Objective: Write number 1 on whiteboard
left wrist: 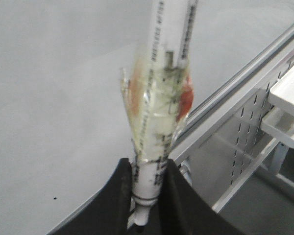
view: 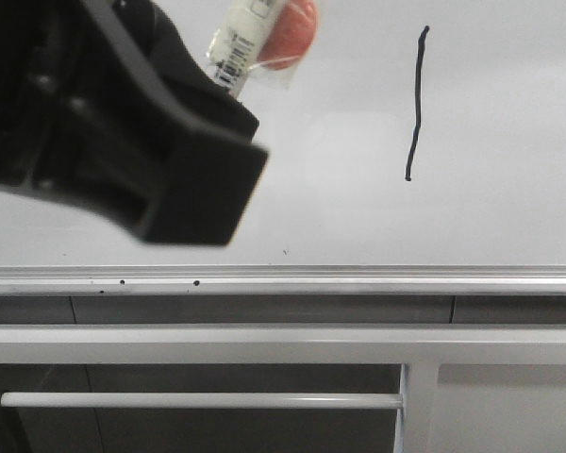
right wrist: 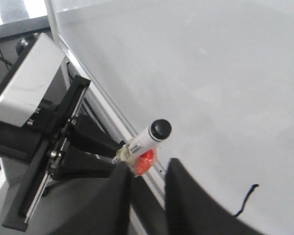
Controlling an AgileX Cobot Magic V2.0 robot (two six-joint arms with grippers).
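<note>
The whiteboard [view: 509, 217] fills the upper front view, and the number 1 [view: 417, 104] is a thin, slightly wavy black stroke on its right part. My left gripper [view: 222, 104] looms at the upper left, shut on a white marker pen [view: 241, 47] wrapped in clear tape with an orange piece. In the left wrist view, the left gripper [left wrist: 148, 166] clamps the marker pen [left wrist: 159, 122] over the whiteboard [left wrist: 54, 98]. My right gripper [right wrist: 147, 169] is nearly shut and holds nothing. Beyond it are the marker pen [right wrist: 149, 137] and the stroke's end [right wrist: 245, 200].
A silver rail [view: 358, 276] runs along the board's lower edge. Below it are a white metal frame [view: 264, 344] and a bar [view: 198, 400]. A perforated panel [left wrist: 245, 127] and a white bracket [left wrist: 289, 107] lie past the rail. The left arm's body [right wrist: 24, 98] is close by.
</note>
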